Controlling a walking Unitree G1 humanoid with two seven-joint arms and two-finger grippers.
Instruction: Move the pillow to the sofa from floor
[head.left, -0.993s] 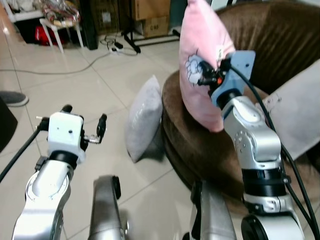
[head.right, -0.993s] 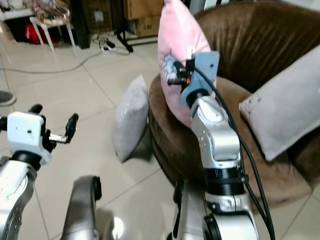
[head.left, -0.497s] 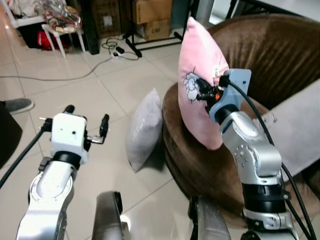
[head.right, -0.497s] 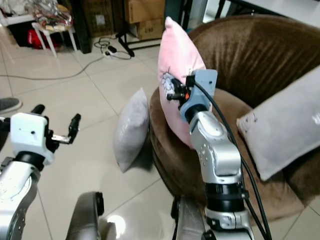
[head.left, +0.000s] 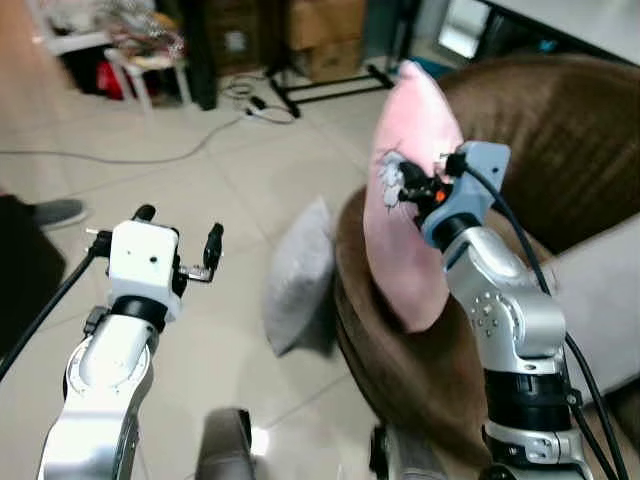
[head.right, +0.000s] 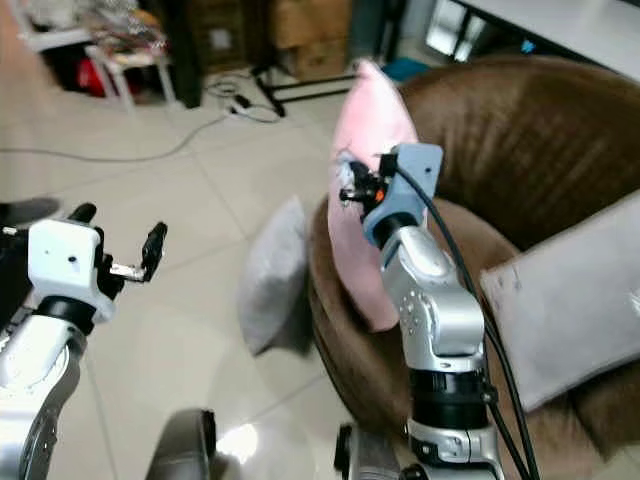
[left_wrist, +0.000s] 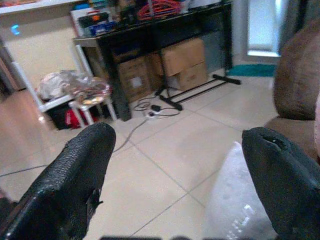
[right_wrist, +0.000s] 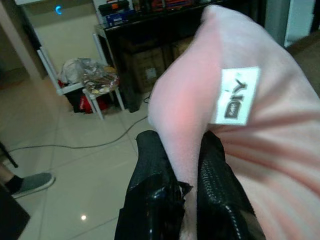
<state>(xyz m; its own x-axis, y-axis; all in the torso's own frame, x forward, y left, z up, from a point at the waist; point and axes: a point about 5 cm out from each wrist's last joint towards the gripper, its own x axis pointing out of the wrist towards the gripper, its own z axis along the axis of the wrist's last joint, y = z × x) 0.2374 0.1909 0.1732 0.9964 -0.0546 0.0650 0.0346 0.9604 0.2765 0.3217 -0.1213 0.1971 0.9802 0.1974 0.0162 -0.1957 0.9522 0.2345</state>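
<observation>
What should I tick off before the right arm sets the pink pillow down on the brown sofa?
1. Grip on the pink pillow: ok. The right wrist view shows the right gripper pinching its edge.
2. Pillow clear of the floor: ok. It hangs upright over the front of the sofa seat.
3. Landing spot on the brown sofa: ok. Bare seat lies beside the pillow; a grey cushion takes up the far side.
4. Pillow resting on the seat: cannot tell. Its lower corner is near the cushion, but contact is unclear.
5. Left gripper: ok. Open, empty, over the floor, away from the sofa.
6. Grey pillow on the floor: not ok. It leans against the sofa base.
</observation>
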